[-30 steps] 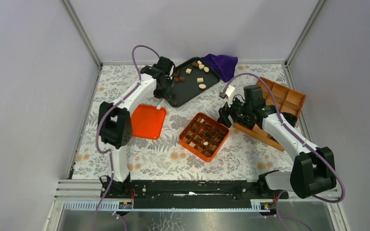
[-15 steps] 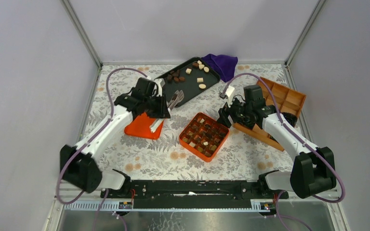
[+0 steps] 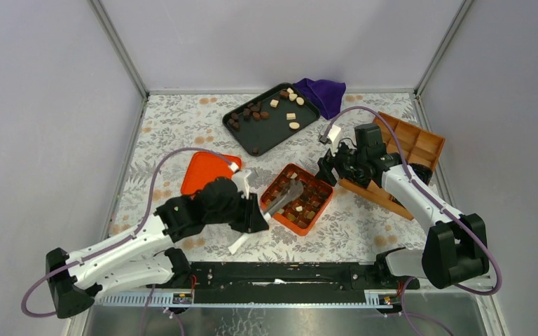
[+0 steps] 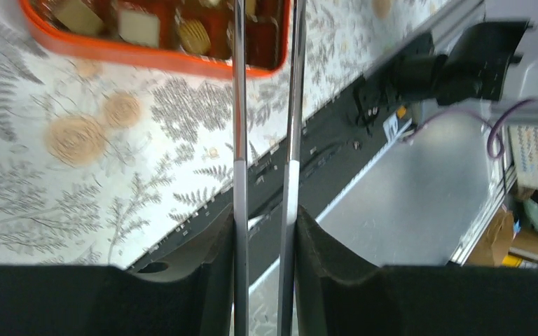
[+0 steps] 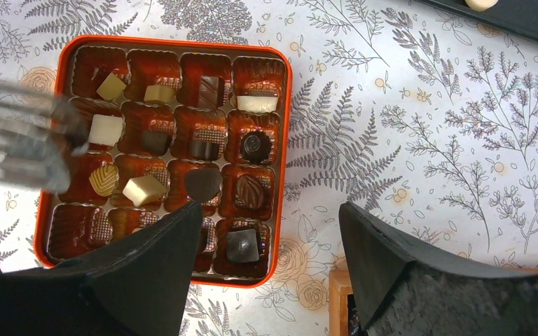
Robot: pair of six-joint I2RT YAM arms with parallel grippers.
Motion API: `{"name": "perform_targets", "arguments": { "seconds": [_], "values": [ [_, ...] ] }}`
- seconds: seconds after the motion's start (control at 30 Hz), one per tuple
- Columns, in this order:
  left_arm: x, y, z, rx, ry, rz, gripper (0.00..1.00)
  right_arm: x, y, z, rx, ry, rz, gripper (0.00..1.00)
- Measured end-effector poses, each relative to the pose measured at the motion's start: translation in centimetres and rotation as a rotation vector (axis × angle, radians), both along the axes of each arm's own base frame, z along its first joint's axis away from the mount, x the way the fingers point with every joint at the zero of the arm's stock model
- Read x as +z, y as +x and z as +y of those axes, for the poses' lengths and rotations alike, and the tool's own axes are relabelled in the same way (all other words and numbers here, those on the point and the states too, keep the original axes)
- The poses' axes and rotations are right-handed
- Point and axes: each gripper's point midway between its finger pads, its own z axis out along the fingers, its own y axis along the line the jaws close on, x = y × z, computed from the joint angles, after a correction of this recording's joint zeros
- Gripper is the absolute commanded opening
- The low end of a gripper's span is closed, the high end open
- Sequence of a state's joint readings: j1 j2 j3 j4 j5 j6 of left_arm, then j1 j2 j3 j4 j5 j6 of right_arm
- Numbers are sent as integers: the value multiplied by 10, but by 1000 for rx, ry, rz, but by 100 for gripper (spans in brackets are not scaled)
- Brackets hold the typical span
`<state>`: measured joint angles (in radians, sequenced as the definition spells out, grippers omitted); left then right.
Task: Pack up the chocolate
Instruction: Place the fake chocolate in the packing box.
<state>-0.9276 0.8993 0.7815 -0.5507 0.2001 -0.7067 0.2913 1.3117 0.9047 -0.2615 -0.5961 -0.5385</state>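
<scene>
Our left end effector [image 4: 266,234], clamped on slim metal tongs [image 4: 239,140], holds their tips over the orange box [image 5: 288,105] just ahead, where light, easily marred chocolate [image 5: 144,189] sits, which we judge best pinched gently across its sides; our right end effector [image 5: 272,217] hangs nearby, fingers apart.

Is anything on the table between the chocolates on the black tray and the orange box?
Nothing visible: only bare table between the black tray and the open orange box. The lid lies aside; the left hand holds tongs over the box.
</scene>
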Motion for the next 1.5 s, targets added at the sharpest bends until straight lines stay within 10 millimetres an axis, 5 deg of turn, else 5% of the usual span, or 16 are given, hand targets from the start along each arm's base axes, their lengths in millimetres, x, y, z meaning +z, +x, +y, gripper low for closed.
{"name": "perform_targets", "arguments": {
  "seconds": [0.2, 0.37, 0.67, 1.27, 1.5],
  "values": [
    [-17, -43, -13, -66, 36, 42, 0, 0, 1, -2, -3, -2, -3, 79],
    [-33, -58, -22, -88, 108, 42, 0, 0, 1, -2, -4, -2, -3, 79],
    [-44, -54, -31, -66, 224, 11, 7, 0, 1, -2, -4, -3, -4, 79],
    [-55, -51, -28, -70, 308, 12, 40, 0, 1, -2, -4, -3, -4, 79],
    [-55, -51, -30, -82, 315, 4, 44, 0, 1, -2, -4, -3, -4, 80]
  ]
}}
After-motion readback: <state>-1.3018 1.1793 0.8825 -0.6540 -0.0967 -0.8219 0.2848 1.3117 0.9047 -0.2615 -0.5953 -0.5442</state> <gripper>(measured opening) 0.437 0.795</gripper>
